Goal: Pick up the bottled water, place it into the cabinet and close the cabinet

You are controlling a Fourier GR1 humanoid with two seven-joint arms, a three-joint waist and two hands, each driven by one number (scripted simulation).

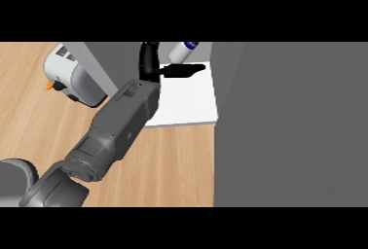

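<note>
The bottled water [181, 51], white with a blue band, lies tilted at the back of the cabinet's white shelf [191, 99]. My left hand [149, 58] reaches into the cabinet just left of the bottle. Its fingers point straight toward the back and the thumb [183, 70] stretches right, below the bottle. The bottle's lower end is close to the hand; I cannot tell whether they touch. The grey cabinet door [287, 126] stands open and fills the right side of the view. My right hand is not visible.
A white and grey toaster [72, 75] stands on the wooden counter [43, 131] at the left. The cabinet's grey left wall [101, 63] rises between the toaster and my forearm [119, 131].
</note>
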